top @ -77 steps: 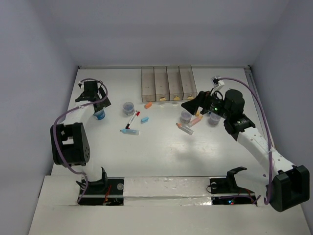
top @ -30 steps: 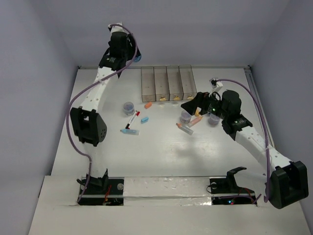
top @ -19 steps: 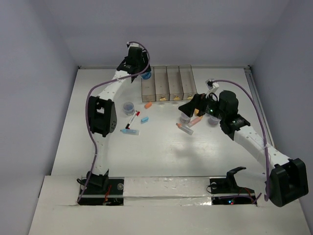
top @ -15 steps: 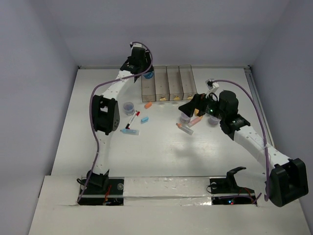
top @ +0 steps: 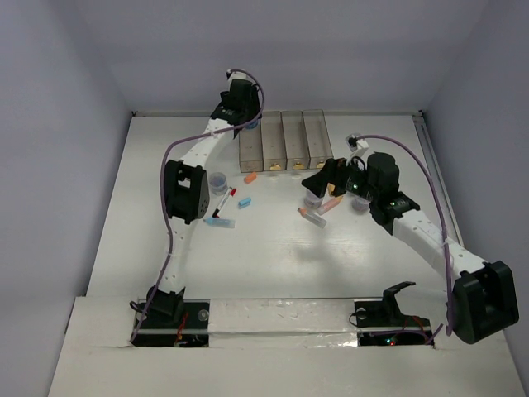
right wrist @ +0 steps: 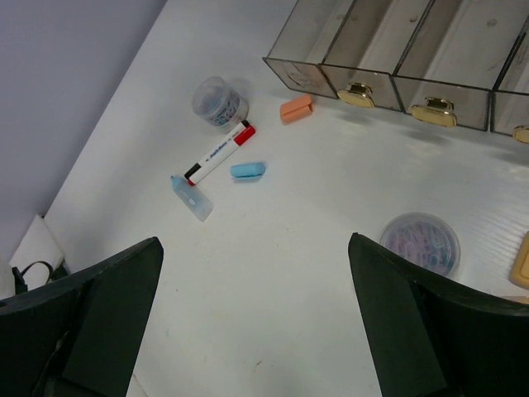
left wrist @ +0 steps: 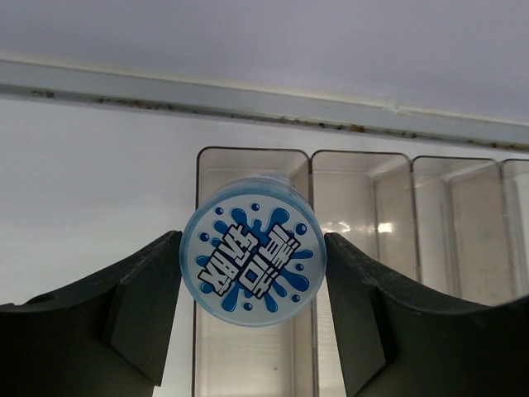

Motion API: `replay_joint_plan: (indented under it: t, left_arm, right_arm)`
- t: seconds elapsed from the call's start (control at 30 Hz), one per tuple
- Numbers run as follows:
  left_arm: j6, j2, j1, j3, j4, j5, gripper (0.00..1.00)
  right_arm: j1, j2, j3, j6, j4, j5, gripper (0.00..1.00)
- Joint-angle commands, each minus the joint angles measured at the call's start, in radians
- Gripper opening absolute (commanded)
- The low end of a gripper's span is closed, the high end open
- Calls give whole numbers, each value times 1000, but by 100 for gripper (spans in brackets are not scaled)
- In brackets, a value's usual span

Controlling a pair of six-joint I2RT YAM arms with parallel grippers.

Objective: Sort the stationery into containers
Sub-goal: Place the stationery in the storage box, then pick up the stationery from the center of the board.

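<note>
Here, glossy round blue-topped roll (left wrist: 254, 251) between matte fingers (left wrist: 147, 302) of left gripper (left wrist: 253, 256); right gripper (right wrist: 254, 248) spread wide.

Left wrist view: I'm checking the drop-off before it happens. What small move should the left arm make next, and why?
Probably lower a little and open the fingers. The left gripper holds the blue-topped roll pinched on both sides, and the roll appears lined up over the leftmost bin, so letting go there should drop it inside.
</note>
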Motion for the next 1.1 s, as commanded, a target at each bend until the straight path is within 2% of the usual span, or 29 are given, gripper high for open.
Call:
replay_joint_plan:
  t: [0.0,0.07,0.2,0.27,0.3,0.4,0.53,0.6,0.7,0.8,0.87,0.9,0.93,1.0,1.03,1.07]
  left_arm:
    - [32,-15,1,60,53,-37,31]
    - [43,-7,1,65,53,-37,32]
    - [49,6,1,73,50,-32,40]
    - [42,11,1,73,53,-28,54]
    - [40,11,1,73,58,-16,68]
    - [35,3,1,76,64,-2,86]
    - [42,-20,1,80,67,18,99]
    - [45,-40,1,90,58,34,99]
    - [52,-116,1,93,58,87,99]
    - [55,-240,1,90,58,136,99]
    - [43,-374,1,30,73,188,99]
    - [39,-426,1,-11,84,208,99]
    - [34,-543,-8,-118,98,240,99]
    - [11,-673,-8,-259,147,256,99]
    - [12,-799,-43,-339,168,224,99]
    - [23,-857,-59,-443,193,148,99]
  right_arm:
    - [6,22,39,-25,17,31,100]
    - [6,30,47,-28,11,42,100]
    - [6,36,55,-34,-11,90,100]
    - [6,33,58,-33,-15,108,100]
    - [6,32,59,-33,-21,131,100]
    - [6,30,68,-37,-41,177,100]
    - [6,36,82,-39,-61,225,100]
    - [6,47,94,-31,-84,274,100]
    - [6,78,134,-28,-135,463,100]
    - [-28,134,209,-29,-207,561,100]
    - [-60,214,273,-37,-257,651,100]
    - [-77,245,300,-39,-305,680,100]
    - [-109,304,323,-42,-322,693,100]
    - [-142,352,357,-43,-337,708,100]
    - [-157,389,366,-45,-342,700,100]
    - [-168,409,377,-49,-351,696,100]
